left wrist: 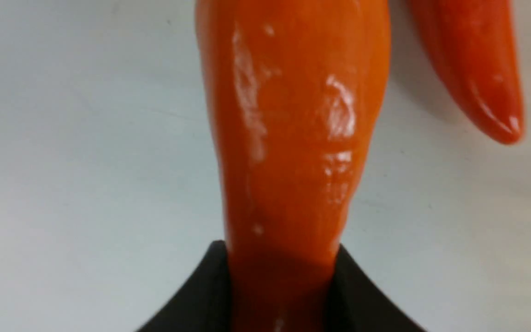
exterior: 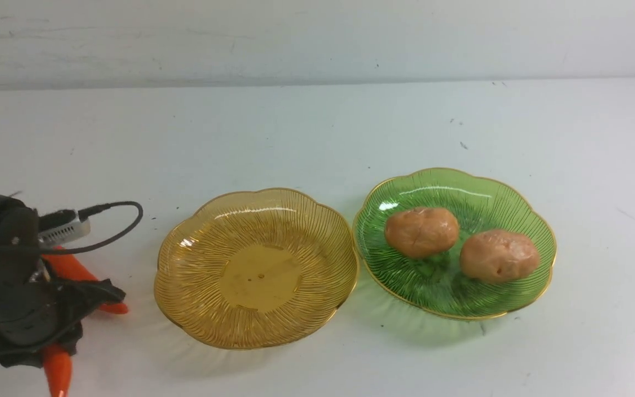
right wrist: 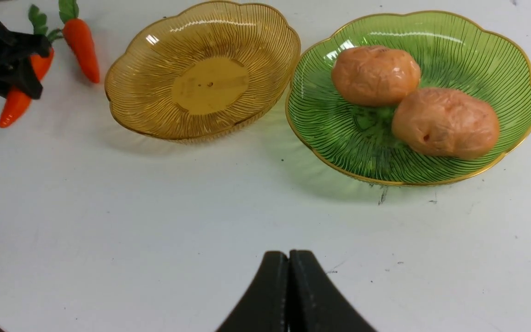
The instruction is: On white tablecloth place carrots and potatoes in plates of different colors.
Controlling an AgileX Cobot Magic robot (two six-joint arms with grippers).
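Note:
Two tan potatoes [exterior: 422, 231] [exterior: 499, 255] lie side by side in the green plate [exterior: 516, 193] on the white tablecloth [exterior: 317, 127]. To its left stands the amber plate [exterior: 196, 259], with nothing in it. At the far left my left gripper [exterior: 53, 336] is shut on an orange carrot [exterior: 57, 372]; in the left wrist view that carrot [left wrist: 293, 138] sits squeezed between the black fingers [left wrist: 201, 295]. A second carrot [exterior: 83, 273] lies on the cloth beside it, partly behind the arm. My right gripper [right wrist: 288, 258] hangs shut and empty over bare cloth, in front of the plates.
A black cable [exterior: 124, 220] loops off the left wrist toward the amber plate. The two plates nearly touch at their rims. The cloth ends at a pale wall [exterior: 317, 38] at the back.

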